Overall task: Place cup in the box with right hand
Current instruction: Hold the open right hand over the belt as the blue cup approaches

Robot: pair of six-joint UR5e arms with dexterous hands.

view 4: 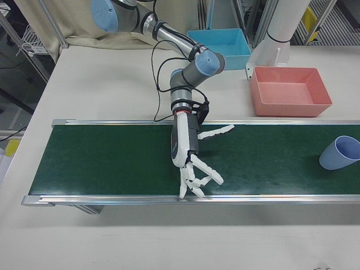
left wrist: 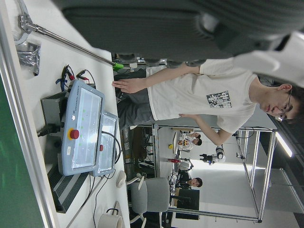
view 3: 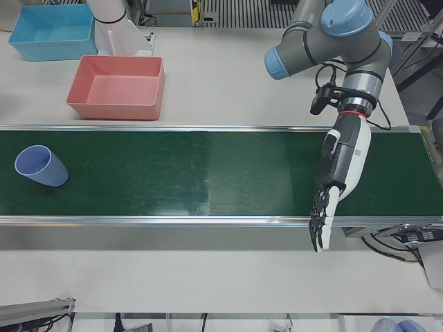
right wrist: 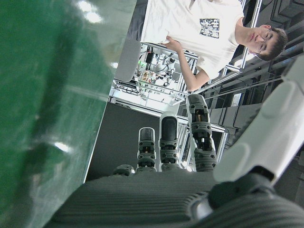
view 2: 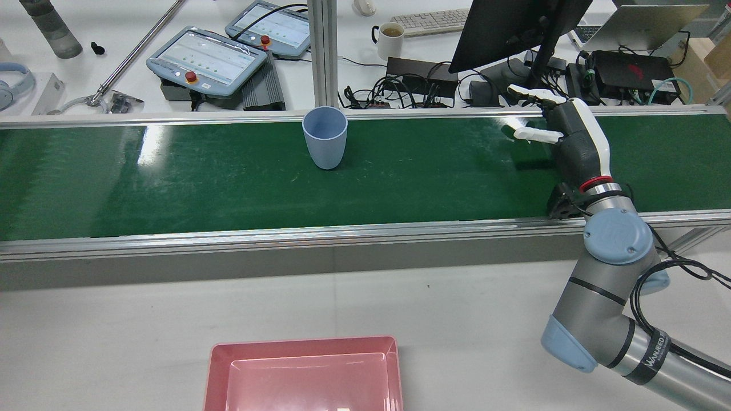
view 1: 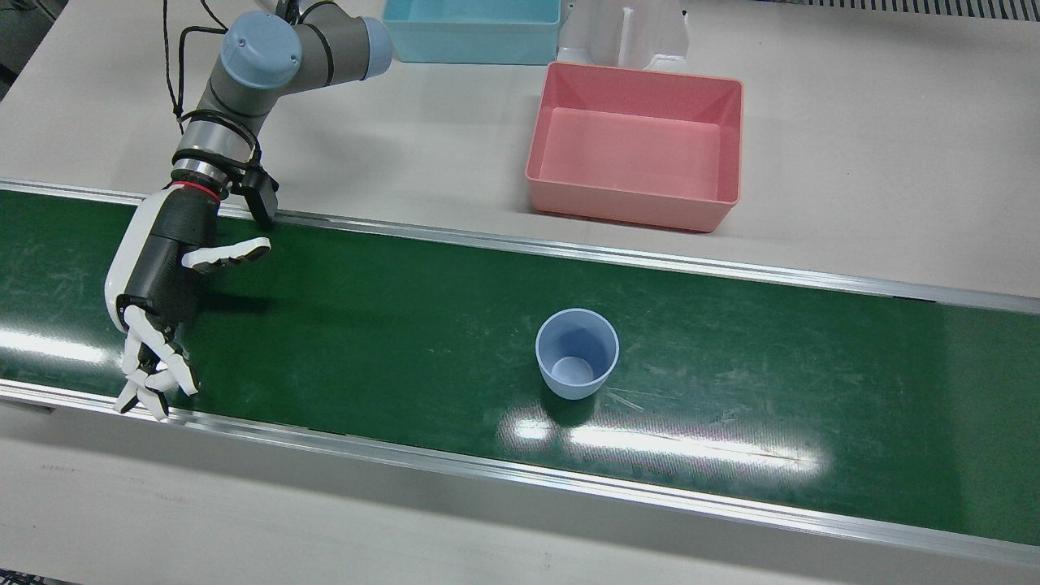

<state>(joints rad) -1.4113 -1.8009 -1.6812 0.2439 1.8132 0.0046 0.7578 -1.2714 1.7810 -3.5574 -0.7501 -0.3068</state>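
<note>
A pale blue cup (view 1: 577,353) stands upright and alone on the green conveyor belt (view 1: 366,325); it also shows in the rear view (view 2: 324,137), the left-front view (view 3: 40,166) and the right-front view (view 4: 343,153). The empty pink box (view 1: 634,154) sits on the white table behind the belt, just beyond the cup. My right hand (view 1: 158,284) hovers over the belt far to the cup's side, open, fingers spread, holding nothing (view 4: 188,152) (view 2: 574,142). My left hand (view 3: 339,173) is open over the belt's other end, fingers pointing past the front rail.
A light blue box (view 1: 471,32) and a white pedestal (view 1: 626,32) stand behind the pink box. Aluminium rails (view 1: 569,487) edge the belt. Teach pendants (view 2: 211,60), cables and a monitor lie beyond the belt on the operators' side.
</note>
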